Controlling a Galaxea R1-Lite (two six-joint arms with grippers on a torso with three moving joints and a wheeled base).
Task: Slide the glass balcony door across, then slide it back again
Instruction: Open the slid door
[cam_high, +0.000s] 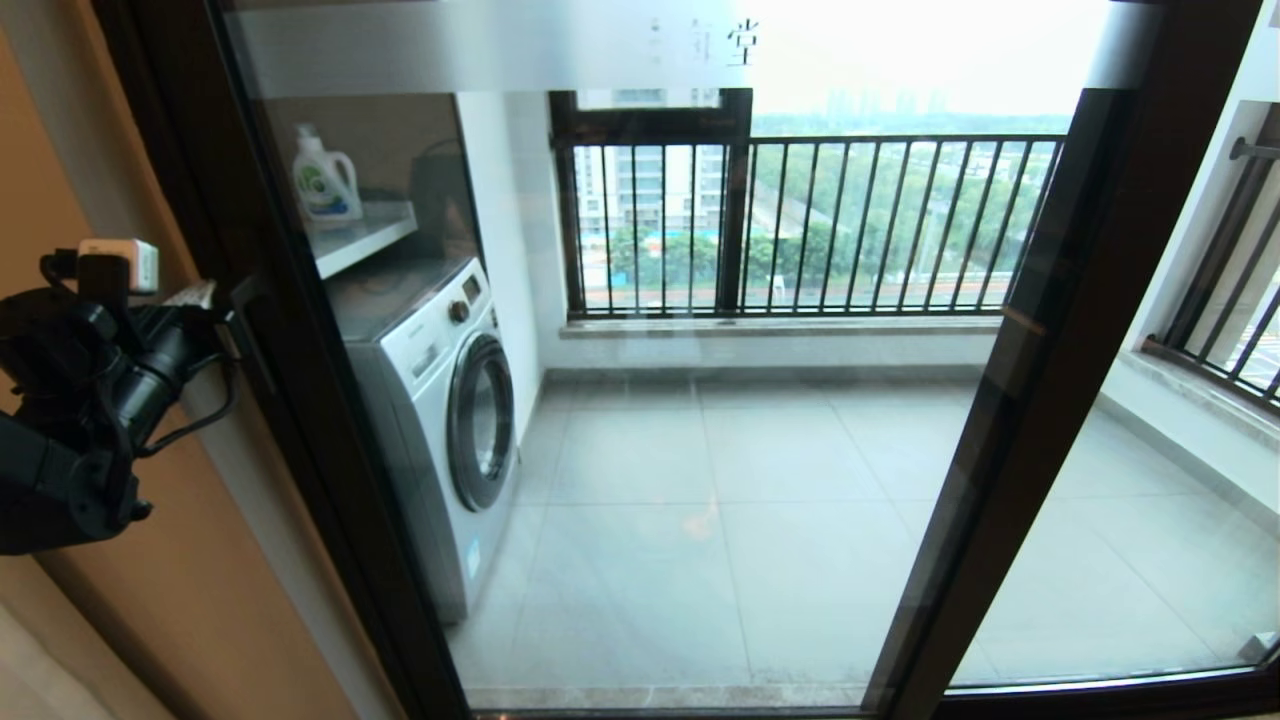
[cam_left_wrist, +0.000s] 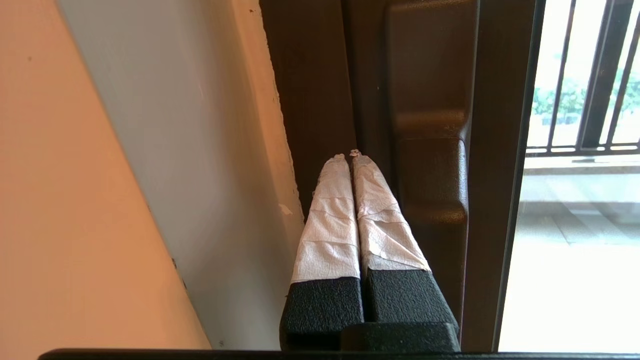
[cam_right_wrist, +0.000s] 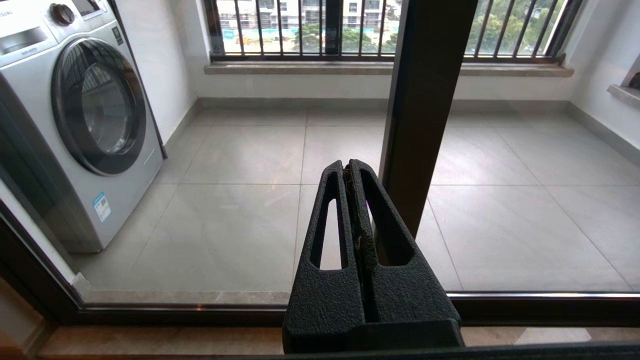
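The glass balcony door (cam_high: 720, 520) fills the head view, with its frosted top strip (cam_high: 450, 45) carrying Chinese characters. Its dark left stile stands against the wall edge and bears the black bar handle (cam_high: 255, 345). My left gripper (cam_high: 215, 300) is raised at that stile. In the left wrist view this gripper (cam_left_wrist: 350, 156) is shut with nothing held, and its white-taped fingers (cam_left_wrist: 330, 220) lie against the dark frame beside the handle (cam_left_wrist: 430, 150), on its wall side. My right gripper (cam_right_wrist: 346, 167) is shut and empty, low in front of the glass (cam_right_wrist: 225, 210), and is out of the head view.
A wide dark upright stile (cam_high: 1040, 360) crosses the right side. Behind the glass are a washing machine (cam_high: 440, 420), a detergent bottle (cam_high: 325, 180) on a shelf, and a barred window (cam_high: 800, 220). The beige wall (cam_high: 60, 200) is on the left. The floor track (cam_right_wrist: 150, 312) runs below.
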